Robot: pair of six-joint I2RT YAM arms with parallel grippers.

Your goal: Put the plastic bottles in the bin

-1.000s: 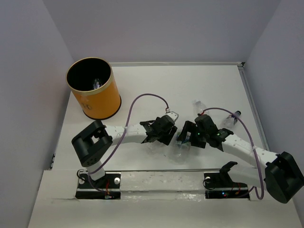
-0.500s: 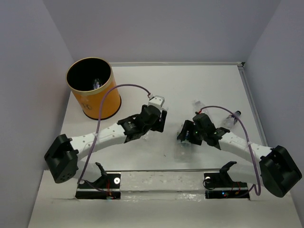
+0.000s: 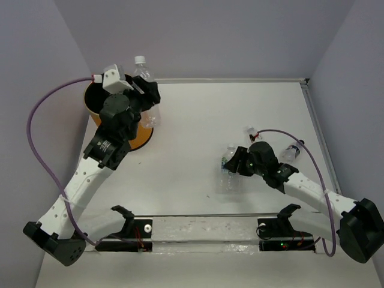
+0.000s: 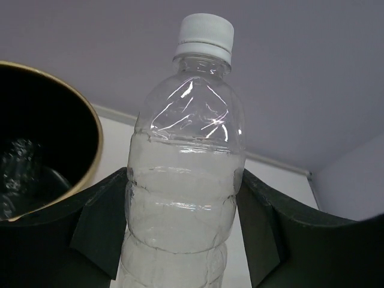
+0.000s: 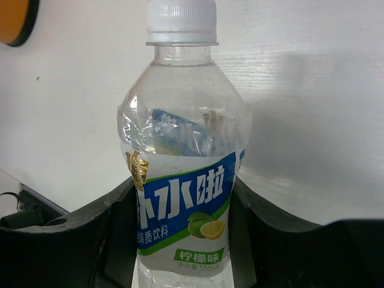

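My left gripper (image 3: 144, 99) is shut on a clear unlabelled plastic bottle (image 3: 141, 69) with a white cap, held upright beside the right rim of the orange bin (image 3: 137, 137). The left wrist view has this bottle (image 4: 186, 174) between both fingers, the bin's black inside (image 4: 36, 150) to its left with a bottle lying in it. My right gripper (image 3: 236, 162) is shut on a blue-green labelled bottle (image 5: 180, 198), low over the table right of centre.
Two more small bottles lie behind the right gripper, one (image 3: 251, 132) at centre right and one (image 3: 291, 151) nearer the right wall. Purple cables loop from both wrists. Pale walls enclose the white table (image 3: 198, 120) on three sides.
The left arm has swung up and left from the table's middle to the bin, carrying its bottle. The right gripper has gone from open to shut on the labelled bottle.
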